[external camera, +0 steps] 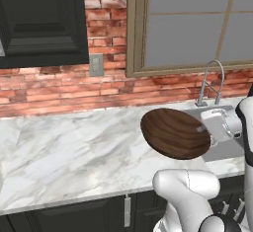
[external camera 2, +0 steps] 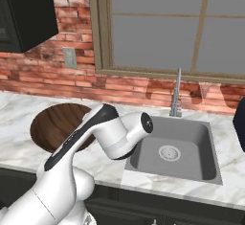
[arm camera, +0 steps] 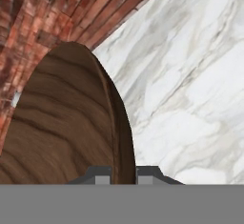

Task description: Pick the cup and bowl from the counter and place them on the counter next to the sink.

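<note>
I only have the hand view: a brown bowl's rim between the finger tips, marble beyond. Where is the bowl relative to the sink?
Observer: The bowl is just left of the sink, over the counter.
Operator: Is it lying flat?
Observer: No, it is steeply tilted. The gripper is shut on its sink-side rim.
Operator: What is at the sink?
Observer: A round drain in the basin, and a faucet standing behind it.
</note>
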Robot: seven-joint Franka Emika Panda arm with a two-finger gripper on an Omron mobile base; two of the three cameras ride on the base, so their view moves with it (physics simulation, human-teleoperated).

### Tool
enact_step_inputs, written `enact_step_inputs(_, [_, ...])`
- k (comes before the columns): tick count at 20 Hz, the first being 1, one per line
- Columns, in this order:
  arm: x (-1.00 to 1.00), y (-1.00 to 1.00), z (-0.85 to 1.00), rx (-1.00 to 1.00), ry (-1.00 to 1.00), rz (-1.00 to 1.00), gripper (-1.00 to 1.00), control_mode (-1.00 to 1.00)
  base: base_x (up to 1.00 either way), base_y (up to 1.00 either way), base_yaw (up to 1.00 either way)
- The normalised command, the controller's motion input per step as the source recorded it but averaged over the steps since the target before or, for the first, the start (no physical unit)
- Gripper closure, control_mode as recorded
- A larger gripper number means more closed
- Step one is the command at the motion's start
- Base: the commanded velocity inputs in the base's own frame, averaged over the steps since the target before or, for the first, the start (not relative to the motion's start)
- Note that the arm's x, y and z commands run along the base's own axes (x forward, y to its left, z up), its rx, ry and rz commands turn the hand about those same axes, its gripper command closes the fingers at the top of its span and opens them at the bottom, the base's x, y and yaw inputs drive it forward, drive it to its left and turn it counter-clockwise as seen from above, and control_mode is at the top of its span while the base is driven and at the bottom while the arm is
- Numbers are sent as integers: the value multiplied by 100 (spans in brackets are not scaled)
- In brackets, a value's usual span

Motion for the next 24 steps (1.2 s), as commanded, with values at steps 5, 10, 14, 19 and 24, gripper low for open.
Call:
enact_step_inputs(5, [27,-8,-7,0,3,-1,100,-100,0,0,0])
enact_step_inputs(10, [79,-21,0,0,23,-2,100,-100,0,0,0])
enact_step_inputs(14, [85,-20,-3,0,29,-7,100,-100,0,0,0])
enact_step_inputs(19, [61,-8,-13,-1,22,-13,100,-100,0,0,0])
enact_step_inputs(24, [45,-4,-21,0,13,-10,100,-100,0,0,0])
